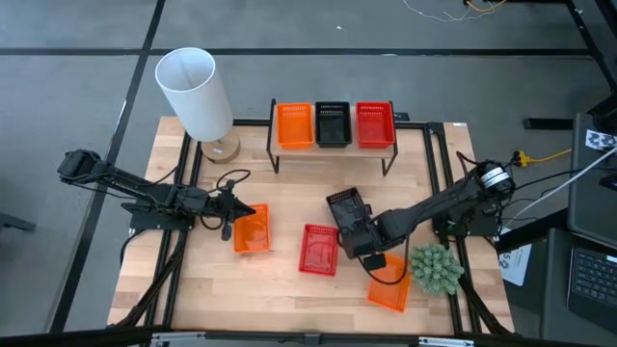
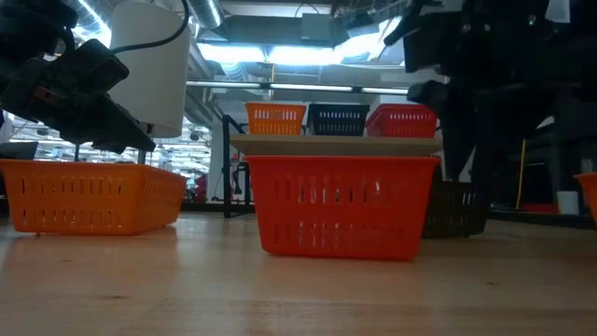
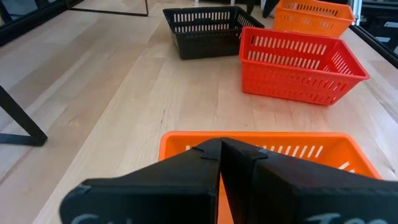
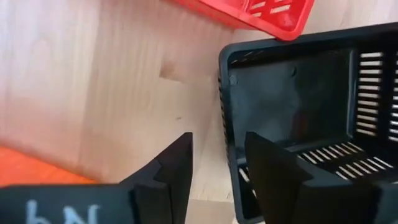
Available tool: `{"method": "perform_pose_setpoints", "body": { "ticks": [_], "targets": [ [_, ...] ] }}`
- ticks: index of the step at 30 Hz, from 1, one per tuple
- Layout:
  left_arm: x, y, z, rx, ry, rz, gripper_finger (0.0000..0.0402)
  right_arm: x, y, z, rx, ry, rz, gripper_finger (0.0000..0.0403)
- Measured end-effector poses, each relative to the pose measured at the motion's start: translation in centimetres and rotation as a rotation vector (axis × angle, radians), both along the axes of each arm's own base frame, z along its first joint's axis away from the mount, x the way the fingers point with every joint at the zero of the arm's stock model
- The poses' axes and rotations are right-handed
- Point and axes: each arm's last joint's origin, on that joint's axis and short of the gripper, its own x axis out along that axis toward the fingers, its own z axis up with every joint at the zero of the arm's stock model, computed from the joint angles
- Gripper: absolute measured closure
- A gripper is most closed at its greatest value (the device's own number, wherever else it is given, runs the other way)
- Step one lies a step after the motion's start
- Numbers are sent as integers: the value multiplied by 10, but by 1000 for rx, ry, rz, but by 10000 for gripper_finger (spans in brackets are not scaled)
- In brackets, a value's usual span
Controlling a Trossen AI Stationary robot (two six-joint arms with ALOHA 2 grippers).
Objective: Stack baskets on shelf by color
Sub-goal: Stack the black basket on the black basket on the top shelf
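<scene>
An orange basket [image 1: 295, 125], a black basket [image 1: 334, 123] and a red basket [image 1: 375, 124] stand side by side on the shelf [image 1: 333, 152]. On the table stand an orange basket [image 1: 252, 229], a red basket [image 1: 318, 249], a black basket [image 1: 347, 208] and another orange basket [image 1: 388, 285]. My left gripper [image 1: 249, 210] is shut, just above the left orange basket's rim [image 3: 186, 138]. My right gripper [image 4: 217, 168] is open. It stands astride the black basket's wall [image 4: 227, 118], one finger [image 4: 273, 168] inside and one finger [image 4: 174, 165] outside.
A white lamp [image 1: 198, 92] on a wooden base stands at the table's far left, beside the shelf. A green plant [image 1: 436, 268] sits at the near right, next to the right orange basket. Bare wood lies between the shelf and the loose baskets.
</scene>
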Motion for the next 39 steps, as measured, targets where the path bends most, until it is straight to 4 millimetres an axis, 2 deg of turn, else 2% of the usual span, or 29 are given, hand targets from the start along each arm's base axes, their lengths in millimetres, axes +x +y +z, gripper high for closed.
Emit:
{"method": "perform_pose_setpoints", "body": {
  "ticks": [4,10,14,17,21,26,35,39],
  "targets": [
    [0,0,0,1,0,0,401,1,-6,-11,5,-20,15,256],
    [0,0,0,2,0,-1,401,-2,-24,-37,61,-42,-5,256],
    [0,0,0,2,0,0,401,-3,-34,-48,92,-64,-44,264],
    [0,0,0,2,0,-1,401,-3,-37,-49,95,-64,-55,298],
    [0,0,0,2,0,-1,401,-3,-37,-46,97,-45,-75,383],
    [0,0,0,3,0,-1,401,-1,-30,-21,6,34,-95,399],
    [0,0,0,3,0,0,401,24,-11,62,-86,-76,24,401],
    [0,0,0,3,0,0,401,32,-15,101,-213,-166,100,402]
  ]
}}
